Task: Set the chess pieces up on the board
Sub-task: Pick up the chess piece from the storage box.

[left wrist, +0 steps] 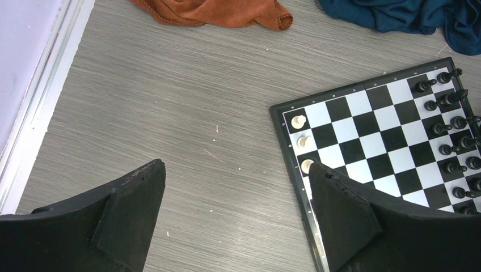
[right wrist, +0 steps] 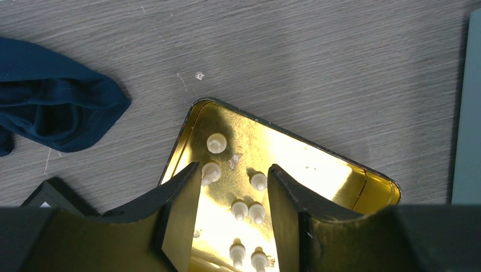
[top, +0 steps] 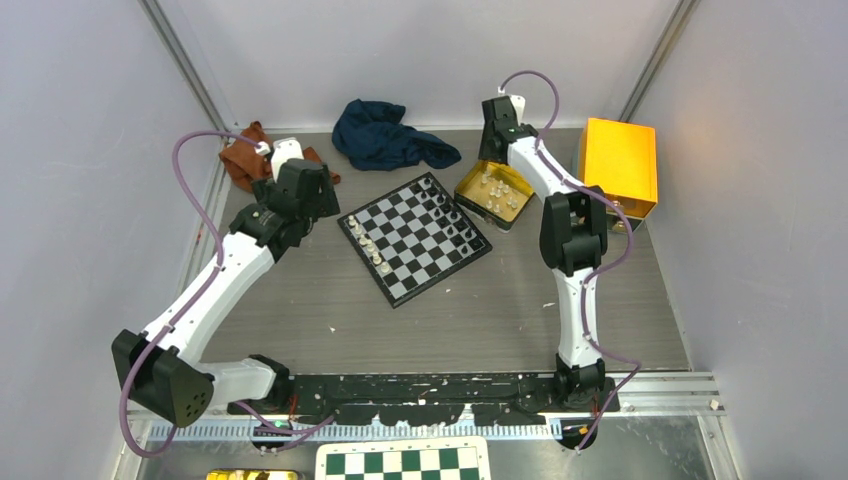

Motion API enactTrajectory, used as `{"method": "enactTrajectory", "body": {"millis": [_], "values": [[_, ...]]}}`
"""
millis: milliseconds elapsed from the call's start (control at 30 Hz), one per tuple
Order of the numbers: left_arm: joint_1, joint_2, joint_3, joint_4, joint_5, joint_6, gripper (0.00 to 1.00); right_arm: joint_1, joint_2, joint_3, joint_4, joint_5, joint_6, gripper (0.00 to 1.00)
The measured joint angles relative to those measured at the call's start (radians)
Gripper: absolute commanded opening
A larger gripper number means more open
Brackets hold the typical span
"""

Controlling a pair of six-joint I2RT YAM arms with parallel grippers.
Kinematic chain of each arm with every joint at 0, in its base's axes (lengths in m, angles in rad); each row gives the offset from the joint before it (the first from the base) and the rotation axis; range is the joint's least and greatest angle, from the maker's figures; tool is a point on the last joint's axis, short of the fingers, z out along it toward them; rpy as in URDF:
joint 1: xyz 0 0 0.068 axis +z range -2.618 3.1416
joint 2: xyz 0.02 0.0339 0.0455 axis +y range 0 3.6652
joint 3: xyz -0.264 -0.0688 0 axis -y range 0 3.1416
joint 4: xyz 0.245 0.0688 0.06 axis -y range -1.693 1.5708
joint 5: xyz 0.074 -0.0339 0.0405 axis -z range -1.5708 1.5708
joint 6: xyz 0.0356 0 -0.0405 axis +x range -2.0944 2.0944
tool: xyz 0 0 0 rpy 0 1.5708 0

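Observation:
The board (top: 415,235) lies turned at an angle mid-table. Several white chess pieces (top: 368,245) line its near-left edge and black ones (top: 455,215) its far-right edge. My left gripper (left wrist: 235,167) hovers open over bare table just left of the board (left wrist: 391,130), its right finger over the rim beside a white piece (left wrist: 307,165). My right gripper (right wrist: 233,175) hangs open above a gold tin (right wrist: 340,164) that holds several white pieces (right wrist: 216,141). Several of these stand on the tin floor below the gap between the fingers, untouched.
An orange cloth (top: 245,160) and a dark blue cloth (top: 385,135) lie at the back. A yellow box (top: 620,165) stands right of the gold tin (top: 495,195). A green-and-white checkered sheet (top: 405,462) lies in front of the arm bases. Walls close in on three sides.

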Motion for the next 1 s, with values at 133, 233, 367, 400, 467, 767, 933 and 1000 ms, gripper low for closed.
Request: {"method": "enactTrajectory", "body": {"millis": [133,233,367,400,467,767,933,1000], "values": [[0.0,0.012,0.005,0.0,0.0,-0.007,0.95,-0.006,0.013,0.0,0.007,-0.015,0.0,0.48],[0.0,0.021,0.01,0.0,0.0,-0.007,0.94,-0.006,0.027,0.0,0.013,-0.029,0.0,0.46],[0.0,0.024,0.012,0.0,0.0,-0.007,0.94,-0.006,0.047,0.0,0.019,-0.045,0.001,0.44],[0.0,0.026,0.012,0.0,0.0,-0.007,0.94,-0.006,0.05,0.0,0.019,-0.047,0.001,0.44],[0.0,0.028,0.013,0.0,0.0,-0.007,0.93,-0.006,0.058,0.0,0.021,-0.054,0.002,0.44],[0.0,0.047,0.013,0.0,0.0,-0.007,0.93,-0.008,0.077,0.004,0.031,-0.074,0.005,0.42],[0.0,0.055,0.013,0.0,0.0,-0.007,0.93,-0.011,0.092,0.014,0.035,-0.078,0.005,0.4],[0.0,0.058,0.013,0.001,0.0,-0.007,0.93,-0.012,0.098,0.015,0.039,-0.08,0.005,0.39]]}}
